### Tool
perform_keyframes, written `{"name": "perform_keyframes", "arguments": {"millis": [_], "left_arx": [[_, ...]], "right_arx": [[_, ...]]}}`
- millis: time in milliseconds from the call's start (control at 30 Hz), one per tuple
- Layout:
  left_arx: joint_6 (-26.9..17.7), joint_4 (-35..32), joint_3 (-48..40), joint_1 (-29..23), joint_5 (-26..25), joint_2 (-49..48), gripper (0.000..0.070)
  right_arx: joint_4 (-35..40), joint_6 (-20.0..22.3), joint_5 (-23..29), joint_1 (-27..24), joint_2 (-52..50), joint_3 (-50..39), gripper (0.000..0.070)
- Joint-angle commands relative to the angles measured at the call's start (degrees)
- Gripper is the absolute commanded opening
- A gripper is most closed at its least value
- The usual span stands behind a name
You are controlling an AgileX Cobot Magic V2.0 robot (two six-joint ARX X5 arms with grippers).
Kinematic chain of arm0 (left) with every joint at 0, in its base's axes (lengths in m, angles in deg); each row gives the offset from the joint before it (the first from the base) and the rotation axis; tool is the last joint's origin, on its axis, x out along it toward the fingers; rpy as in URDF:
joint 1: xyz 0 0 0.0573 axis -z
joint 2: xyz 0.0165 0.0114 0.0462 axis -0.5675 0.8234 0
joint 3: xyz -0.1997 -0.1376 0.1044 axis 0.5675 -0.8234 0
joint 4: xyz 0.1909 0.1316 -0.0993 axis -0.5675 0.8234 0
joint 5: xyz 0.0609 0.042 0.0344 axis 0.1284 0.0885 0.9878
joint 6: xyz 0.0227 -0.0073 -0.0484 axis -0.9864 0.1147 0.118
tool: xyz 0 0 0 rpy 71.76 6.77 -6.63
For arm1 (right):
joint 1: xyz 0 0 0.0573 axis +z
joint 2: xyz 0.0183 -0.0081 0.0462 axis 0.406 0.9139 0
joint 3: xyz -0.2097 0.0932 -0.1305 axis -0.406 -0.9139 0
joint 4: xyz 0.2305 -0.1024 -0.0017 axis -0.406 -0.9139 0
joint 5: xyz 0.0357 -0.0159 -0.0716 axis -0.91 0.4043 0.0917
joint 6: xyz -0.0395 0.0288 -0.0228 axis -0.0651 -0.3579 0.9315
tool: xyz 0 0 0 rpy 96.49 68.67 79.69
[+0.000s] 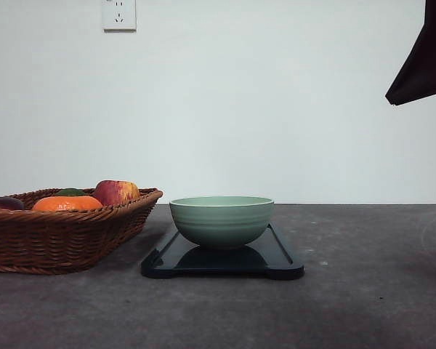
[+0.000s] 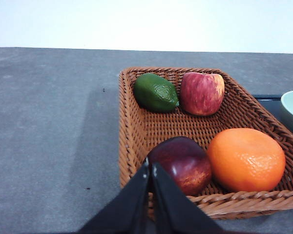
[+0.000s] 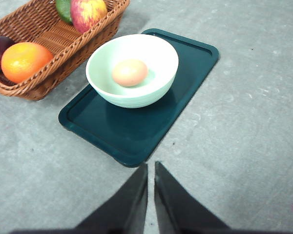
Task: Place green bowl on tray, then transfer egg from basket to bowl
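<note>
Green bowl [image 1: 221, 220]: upright on the tray [image 1: 280, 256], about the tray's middle; its rim also shows at the edge of the left wrist view.
Egg [image 3: 130, 72]: tan, lying in the bottom of the bowl.
Basket [image 1: 51, 236]: on the grey table [image 1: 370, 291], just beside the tray; holds an orange [image 2: 246, 159], a red-yellow apple [image 2: 202, 92], a green lime [image 2: 156, 92] and a dark red fruit [image 2: 181, 164].
Left gripper [image 2: 150, 171]: empty, fingers pressed together, above the basket's near rim by the dark red fruit.
Right gripper [image 3: 151, 171]: empty, fingers nearly touching, high over bare table well to the right of the tray.
Writing: none readable; the tray's print cannot be made out.
Wall: white, with a socket [image 1: 119, 14].
</note>
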Motion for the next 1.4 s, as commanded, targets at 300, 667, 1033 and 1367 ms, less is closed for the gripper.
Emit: {"name": "perform_keyframes", "arguments": {"millis": [300, 667, 1033, 1367], "left_arx": [[-0.81, 0.37, -1.09, 0.00, -0.20, -0.04, 0.0000], [-0.81, 0.41, -1.09, 0.00, -0.20, -0.04, 0.0000], [-0.81, 0.41, -1.07, 0.00, -0.22, -0.04, 0.0000], [-0.83, 0.41, -1.07, 0.00, -0.22, -0.04, 0.0000]], "right_arx": [[0.72, 0.42, 0.04, 0.35, 0.22, 0.28, 0.0015], [1.35, 6.47, 9.73, -4.01, -6.21, -4.12, 0.0016], [19.18, 8.52, 5.60, -19.89, -28.91, -24.95, 0.0016], [16.92, 8.17, 6.24, -25.34, -39.23, -32.06, 0.0016]]}}
